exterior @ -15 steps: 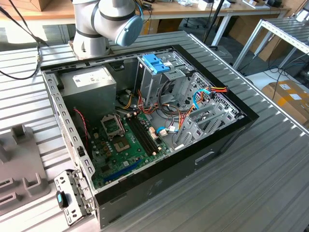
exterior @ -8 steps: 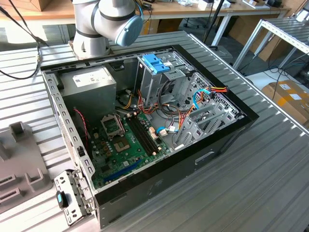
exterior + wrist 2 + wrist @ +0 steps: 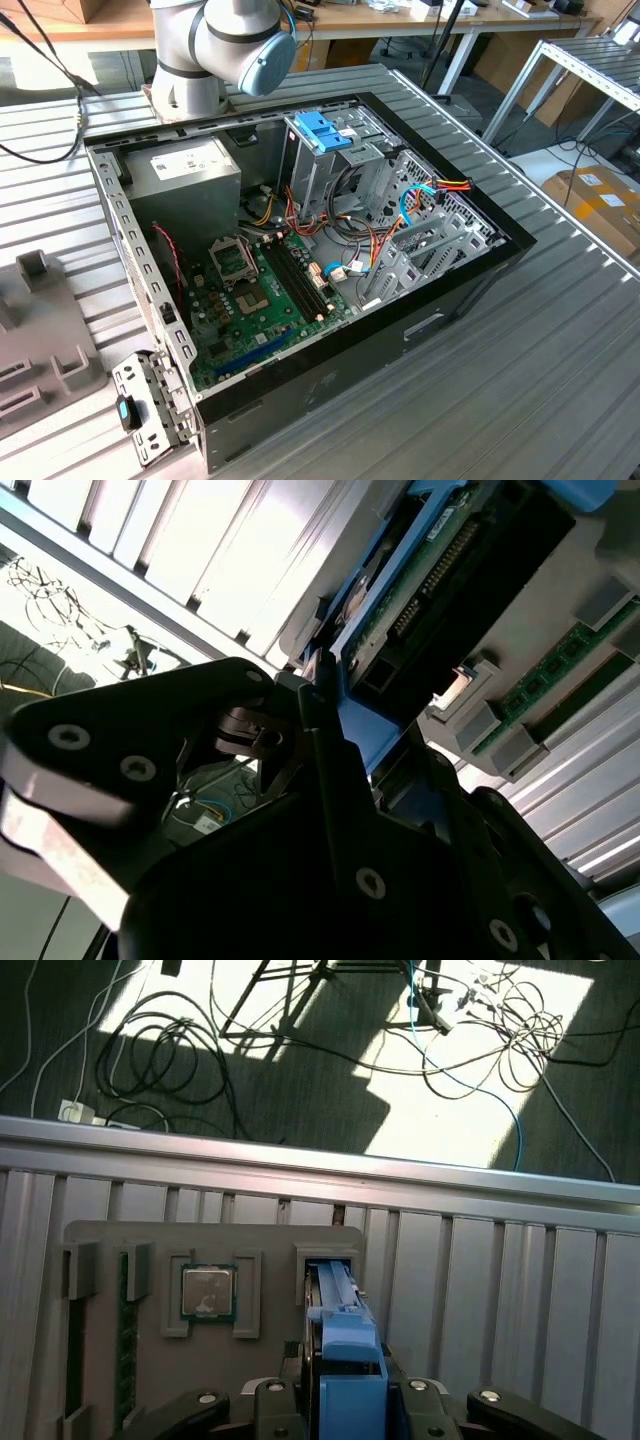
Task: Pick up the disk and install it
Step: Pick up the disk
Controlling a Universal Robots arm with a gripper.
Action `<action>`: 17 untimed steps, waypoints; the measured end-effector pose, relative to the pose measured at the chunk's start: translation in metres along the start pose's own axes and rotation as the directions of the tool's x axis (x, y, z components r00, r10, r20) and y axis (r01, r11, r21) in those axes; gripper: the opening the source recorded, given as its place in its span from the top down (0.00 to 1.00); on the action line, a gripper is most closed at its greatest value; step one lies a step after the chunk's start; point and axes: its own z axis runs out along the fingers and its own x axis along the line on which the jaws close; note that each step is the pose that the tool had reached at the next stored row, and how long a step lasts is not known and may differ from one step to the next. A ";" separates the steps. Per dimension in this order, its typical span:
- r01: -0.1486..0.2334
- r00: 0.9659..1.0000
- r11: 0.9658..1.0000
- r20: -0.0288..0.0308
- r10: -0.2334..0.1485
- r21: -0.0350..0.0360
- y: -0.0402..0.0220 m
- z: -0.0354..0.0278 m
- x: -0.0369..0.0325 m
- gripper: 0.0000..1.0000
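The disk [image 3: 350,1355] stands on edge in a slot of the grey fixture tray [image 3: 270,1245], its blue side rail facing the camera. My gripper [image 3: 350,1400] sits astride the near end of it, with a black finger pressed against each side of the blue rail. In the second wrist view the disk [image 3: 440,570] shows its dark connector edge and blue rail, and a fingertip [image 3: 312,695] touches that rail. The open computer case [image 3: 120,230] lies on the table, with its metal drive cage and blue handle [image 3: 322,130] standing near the back.
A processor chip [image 3: 208,1292] and a memory stick [image 3: 125,1340] sit in other pockets of the tray. Beyond the table edge [image 3: 320,1160] lie floor cables. Inside the case are a grey power supply [image 3: 190,175], the motherboard [image 3: 250,290] and loose wires [image 3: 360,250].
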 end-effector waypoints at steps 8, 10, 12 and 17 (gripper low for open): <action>0.000 1.000 1.000 0.001 0.000 0.000 0.0000 -0.0020 -0.0014 0.62; 0.000 1.000 1.000 0.002 0.000 0.000 0.0000 -0.0025 -0.0016 0.62; 0.000 1.000 1.000 0.002 0.000 0.000 0.0000 -0.0029 -0.0017 0.62; 0.000 1.000 1.000 0.003 0.000 -0.001 -0.0004 -0.0024 -0.0015 0.62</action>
